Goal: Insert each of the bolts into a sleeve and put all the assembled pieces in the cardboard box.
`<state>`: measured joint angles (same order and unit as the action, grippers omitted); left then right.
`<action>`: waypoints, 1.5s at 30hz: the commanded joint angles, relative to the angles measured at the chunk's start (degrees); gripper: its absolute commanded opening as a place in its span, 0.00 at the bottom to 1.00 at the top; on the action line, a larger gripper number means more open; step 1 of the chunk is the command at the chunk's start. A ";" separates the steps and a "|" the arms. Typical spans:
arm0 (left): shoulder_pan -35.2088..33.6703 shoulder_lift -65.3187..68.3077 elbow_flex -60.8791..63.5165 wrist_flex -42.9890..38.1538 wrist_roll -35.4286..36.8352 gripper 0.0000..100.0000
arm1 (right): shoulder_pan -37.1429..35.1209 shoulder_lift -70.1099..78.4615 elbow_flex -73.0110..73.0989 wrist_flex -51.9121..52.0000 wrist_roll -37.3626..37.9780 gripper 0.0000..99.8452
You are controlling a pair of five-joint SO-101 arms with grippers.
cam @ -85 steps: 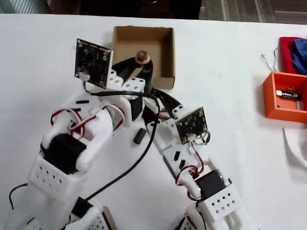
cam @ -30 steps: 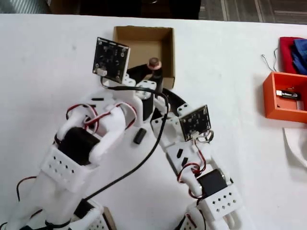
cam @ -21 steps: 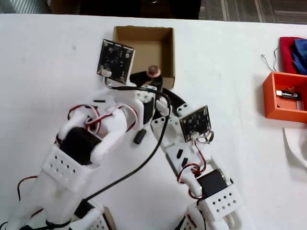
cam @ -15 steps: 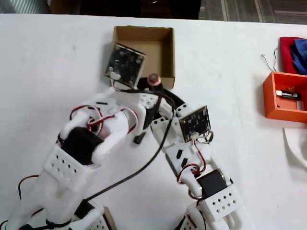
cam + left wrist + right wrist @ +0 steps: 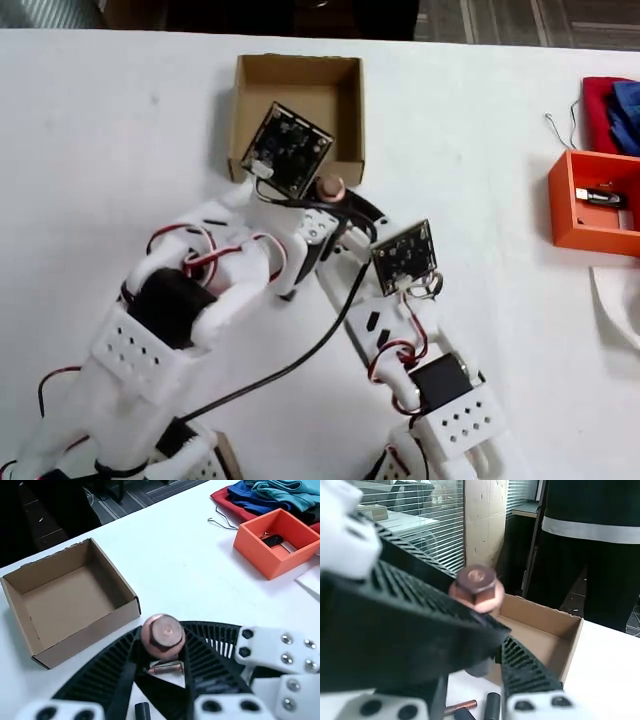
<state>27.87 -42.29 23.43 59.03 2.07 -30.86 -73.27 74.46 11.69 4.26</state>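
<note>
The left gripper [image 5: 161, 647] is closed on a bolt [image 5: 162, 632], head up, just outside the front wall of the cardboard box [image 5: 90, 635], near its corner. The right gripper [image 5: 348, 215] is beside it; its state I cannot tell. White worktop [image 5: 470, 130] stretches from the box to the orange tray [image 5: 585, 232].

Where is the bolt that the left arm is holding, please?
In the high view, the bolt sits between the fingers of the left gripper, just before the near right corner of the cardboard box.
</note>
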 commanded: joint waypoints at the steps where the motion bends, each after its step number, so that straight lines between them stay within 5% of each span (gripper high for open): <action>1: -2.64 -0.18 -0.40 0.26 -0.53 0.12 | 0.48 -0.40 -2.55 -1.19 0.53 0.02; 25: -6.95 -0.26 -0.48 -2.20 -0.62 0.12 | 0.48 -0.40 -2.55 -1.19 0.53 0.02; 45: -7.12 -0.44 -6.29 4.13 -2.99 0.12 | 0.48 -0.04 -2.55 -1.19 0.53 0.02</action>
<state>22.07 -42.29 21.41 63.08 -0.22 -30.95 -73.19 74.46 11.69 4.26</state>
